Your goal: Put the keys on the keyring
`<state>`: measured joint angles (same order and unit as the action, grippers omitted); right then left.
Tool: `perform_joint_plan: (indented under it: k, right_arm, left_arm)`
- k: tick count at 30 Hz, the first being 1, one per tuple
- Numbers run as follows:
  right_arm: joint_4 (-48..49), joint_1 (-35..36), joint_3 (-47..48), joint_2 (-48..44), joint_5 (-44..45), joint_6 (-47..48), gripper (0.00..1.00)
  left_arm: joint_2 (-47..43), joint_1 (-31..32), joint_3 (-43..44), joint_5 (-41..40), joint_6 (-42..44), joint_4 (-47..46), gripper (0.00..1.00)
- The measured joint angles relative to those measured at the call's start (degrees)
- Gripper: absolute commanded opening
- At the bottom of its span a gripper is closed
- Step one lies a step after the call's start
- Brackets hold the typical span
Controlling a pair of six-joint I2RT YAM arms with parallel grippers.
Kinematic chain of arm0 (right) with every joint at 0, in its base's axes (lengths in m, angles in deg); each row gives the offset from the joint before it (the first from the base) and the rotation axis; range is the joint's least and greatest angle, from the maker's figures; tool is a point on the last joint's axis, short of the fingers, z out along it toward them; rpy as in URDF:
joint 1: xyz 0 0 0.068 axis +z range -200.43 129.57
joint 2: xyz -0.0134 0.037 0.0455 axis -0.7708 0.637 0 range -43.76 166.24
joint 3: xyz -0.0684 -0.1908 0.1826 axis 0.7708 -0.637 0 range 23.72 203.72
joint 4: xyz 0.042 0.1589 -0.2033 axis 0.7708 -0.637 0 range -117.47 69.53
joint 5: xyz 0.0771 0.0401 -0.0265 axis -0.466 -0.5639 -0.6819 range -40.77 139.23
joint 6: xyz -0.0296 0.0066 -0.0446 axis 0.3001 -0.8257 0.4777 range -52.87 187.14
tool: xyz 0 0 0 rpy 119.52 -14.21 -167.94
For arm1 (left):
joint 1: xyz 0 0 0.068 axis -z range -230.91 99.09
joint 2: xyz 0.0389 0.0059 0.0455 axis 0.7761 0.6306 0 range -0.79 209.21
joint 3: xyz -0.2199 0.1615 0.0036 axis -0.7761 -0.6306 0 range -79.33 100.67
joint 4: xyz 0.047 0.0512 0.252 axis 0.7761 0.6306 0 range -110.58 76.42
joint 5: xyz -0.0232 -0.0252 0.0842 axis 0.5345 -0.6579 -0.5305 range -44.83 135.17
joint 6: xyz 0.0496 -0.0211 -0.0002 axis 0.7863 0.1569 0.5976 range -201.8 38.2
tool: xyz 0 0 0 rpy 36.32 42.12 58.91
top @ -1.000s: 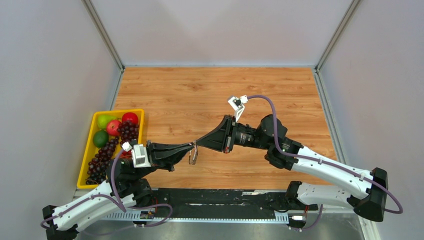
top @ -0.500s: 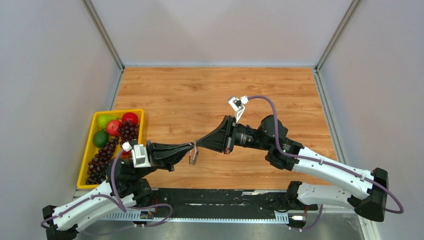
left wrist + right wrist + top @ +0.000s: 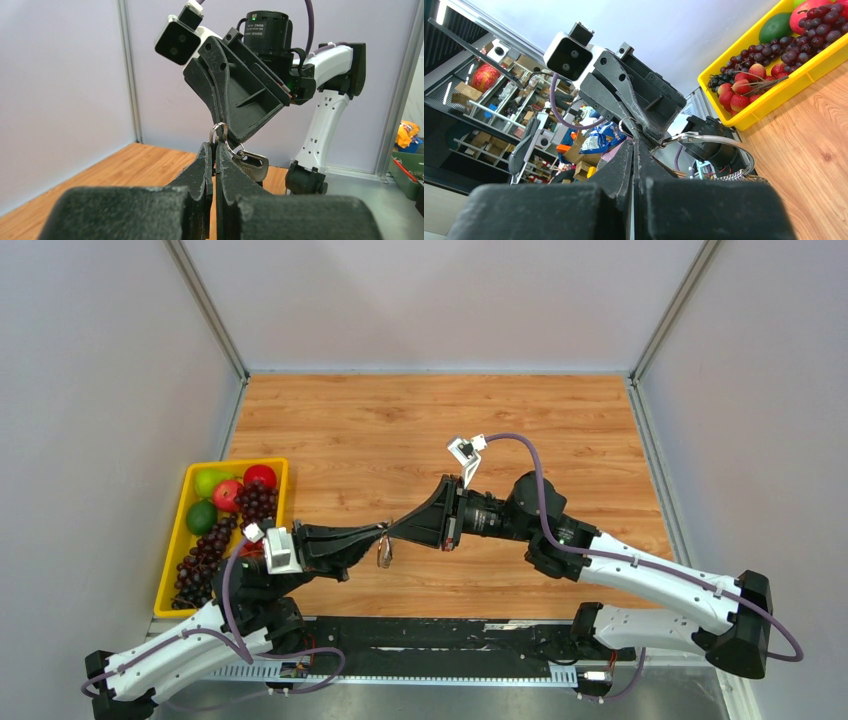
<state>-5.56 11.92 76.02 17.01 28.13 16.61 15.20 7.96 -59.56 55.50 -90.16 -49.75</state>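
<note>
Both grippers meet tip to tip above the wooden table point(image 3: 440, 430). My left gripper point(image 3: 383, 532) is shut on the thin silver keyring point(image 3: 219, 131), and a silver key point(image 3: 254, 165) hangs from that ring. From above, the keys point(image 3: 384, 556) dangle just under the tips. My right gripper point(image 3: 394, 529) comes from the right with its jaws shut. In its wrist view the keyring's wire loop point(image 3: 724, 141) curves out from its closed fingertips point(image 3: 634, 142). The keyring is in sight at both pairs of fingertips.
A yellow tray point(image 3: 170, 565) with grapes, apples and green fruit sits at the table's left edge, close to the left arm. Grey walls enclose the table on the left, back and right.
The right arm has shifted slightly left and toward the near edge, pressing closer to the left gripper. The left arm and hanging keys have barely moved.
</note>
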Motion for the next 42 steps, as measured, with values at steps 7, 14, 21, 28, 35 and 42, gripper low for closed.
perform_joint_plan:
  k: [7, 14, 21, 28, 35, 42]
  right_arm:
    - [0.00, 0.11, 0.02, -0.04, 0.31, 0.00, 0.00]
    - [-0.04, 0.11, 0.02, -0.59, 1.46, -0.20, 0.00]
    - [-0.02, 0.15, 0.00, -0.52, 1.49, -0.66, 0.00]
    - [0.35, 0.22, 0.04, 0.59, 1.46, -1.09, 0.00]
    - [0.48, 0.26, 0.07, 0.66, 1.49, -1.51, 0.00]
    - [0.48, 0.24, 0.07, 0.63, 1.51, -1.51, 0.00]
  left_arm:
    - [-0.17, 0.02, -0.07, 0.04, 0.00, 0.04, 0.00]
    - [-1.27, 0.02, -0.87, 0.42, -0.02, -0.48, 0.00]
    - [-1.31, 0.02, -1.62, 1.18, 0.00, -2.03, 0.00]
    - [-0.98, 0.00, -1.73, 1.55, 0.02, -2.08, 0.00]
    - [-0.92, -0.02, -1.75, 1.51, 0.28, -2.40, 0.00]
    - [-0.48, -0.02, -1.75, 1.14, 0.98, -2.58, 0.00]
